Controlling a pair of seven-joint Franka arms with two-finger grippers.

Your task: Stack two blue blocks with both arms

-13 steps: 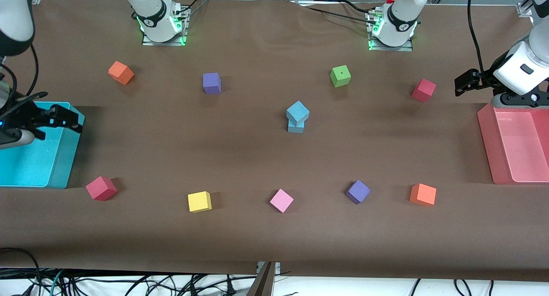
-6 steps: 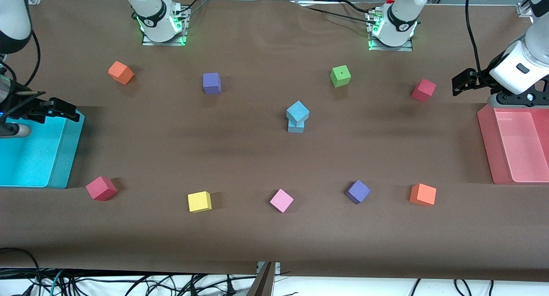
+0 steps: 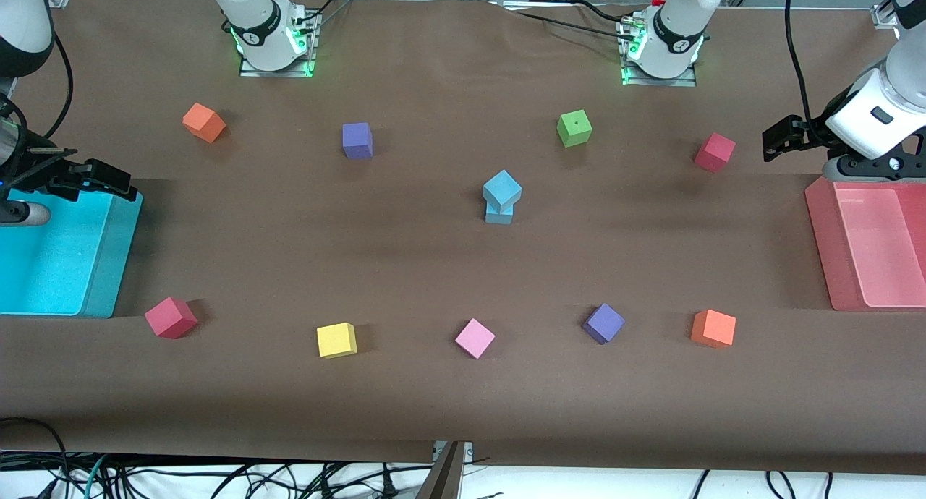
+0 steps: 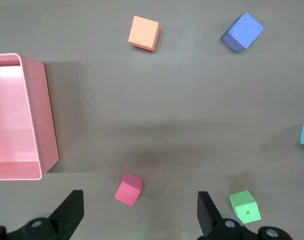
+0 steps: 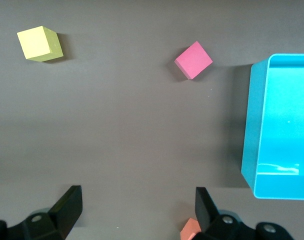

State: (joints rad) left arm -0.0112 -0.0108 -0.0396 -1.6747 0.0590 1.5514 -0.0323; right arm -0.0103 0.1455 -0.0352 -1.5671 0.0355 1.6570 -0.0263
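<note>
Cyan bin (image 3: 65, 267) sits at the right arm's end of the table (image 3: 405, 398), pink bin (image 3: 864, 246) at the left arm's end; nothing shows in either. The two blue blocks are stacked mid-table: top block (image 3: 502, 189) rests on bottom block (image 3: 499, 214), turned at an angle to it. Neither gripper touches them.

Right gripper (image 3: 98, 184) hangs over the cyan bin's rim, fingers spread, nothing between them, well apart from the stack. Left gripper (image 3: 781, 136) hangs just beside the pink bin near the red cube (image 3: 715, 152), fingers spread, holding nothing, also well apart from the stack.

Other cubes ring the stack w/o touching it: orange (image 3: 204, 122), purple (image 3: 357, 139) and green (image 3: 574, 128) toward the bases' edge; red (image 3: 171, 317), yellow (image 3: 336, 340), pink (image 3: 474, 338), purple (image 3: 604, 322) and orange (image 3: 713, 327) toward the camera edge. No cube lies between the right gripper and the stack.
</note>
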